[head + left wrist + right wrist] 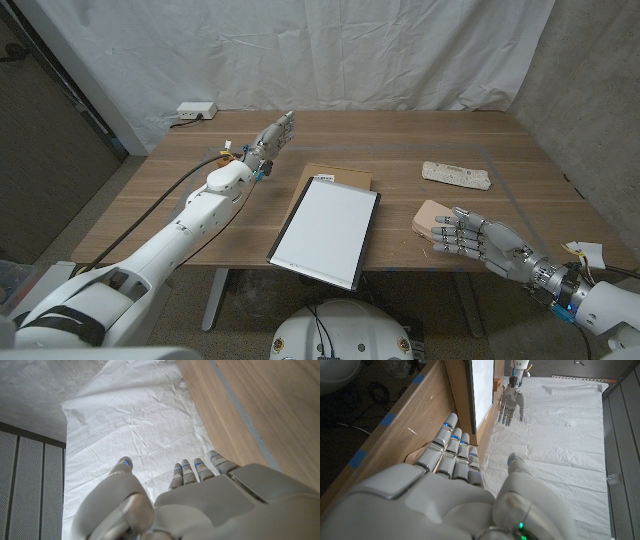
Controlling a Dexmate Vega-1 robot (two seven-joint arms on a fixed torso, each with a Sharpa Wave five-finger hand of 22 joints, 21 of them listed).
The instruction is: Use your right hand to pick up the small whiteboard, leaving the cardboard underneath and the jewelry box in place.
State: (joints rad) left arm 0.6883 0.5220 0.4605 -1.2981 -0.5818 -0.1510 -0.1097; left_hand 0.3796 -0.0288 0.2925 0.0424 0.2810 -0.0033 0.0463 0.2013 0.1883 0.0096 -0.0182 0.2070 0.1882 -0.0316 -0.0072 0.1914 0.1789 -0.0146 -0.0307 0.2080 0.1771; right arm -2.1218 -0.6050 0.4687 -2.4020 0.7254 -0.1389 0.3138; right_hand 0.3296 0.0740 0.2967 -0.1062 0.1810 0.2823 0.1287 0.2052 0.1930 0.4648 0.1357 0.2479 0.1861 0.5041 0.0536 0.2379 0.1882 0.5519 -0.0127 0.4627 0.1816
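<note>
We see even, soft light from above across all 3 views. The counter (400, 130) shows only faint shadows under the arms. The whiteboard (325, 232) reads bright white, without harsh glare. Each wrist view is slightly soft on the nearest hand, and the floor beneath stays dim.
</note>
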